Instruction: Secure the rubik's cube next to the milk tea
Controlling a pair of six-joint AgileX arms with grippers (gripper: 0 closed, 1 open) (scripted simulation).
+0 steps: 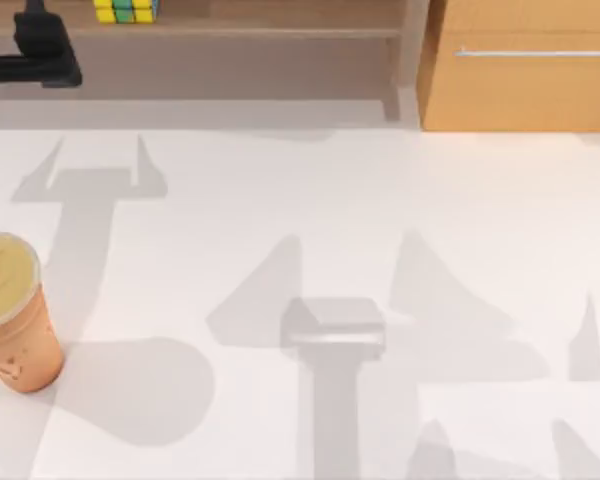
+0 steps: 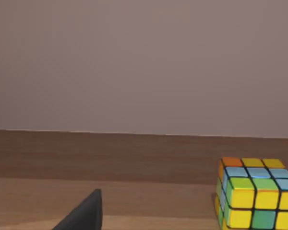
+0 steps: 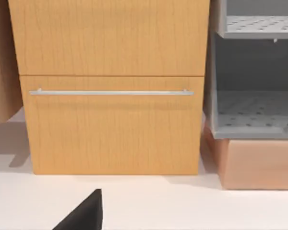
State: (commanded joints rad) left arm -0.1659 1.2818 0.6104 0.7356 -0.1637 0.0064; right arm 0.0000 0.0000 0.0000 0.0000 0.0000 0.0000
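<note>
Top view first: the left arm (image 1: pixel 42 45) is up at the far left, reaching toward the wooden shelf (image 1: pixel 280 30) at the back of the white table (image 1: pixel 380 220), and the rubik's cube (image 1: pixel 126 10) sits on that shelf, off to the right of the arm and clear of it. From the left wrist view, one dark fingertip (image 2: pixel 84 213) pokes in over the shelf board, and the cube (image 2: pixel 254 194) rests flat on the board, off to one side of that finger and not touching it, so nothing is gripped yet; whether these fingers are wide or narrow, I cannot tell. The milk tea (image 1: pixel 10 310) stands upright at the table's left edge, well apart from the cube, which is why the left arm looks the natural one for this job: it is on the cup's side. My read is we're in the approach, with the fingers needing to line up around the cube before any lift. Over on the right wrist view, a fingertip (image 3: pixel 84 213) hangs above the table facing the drawer cabinet (image 3: pixel 110 86), parked, spread unknown.
</note>
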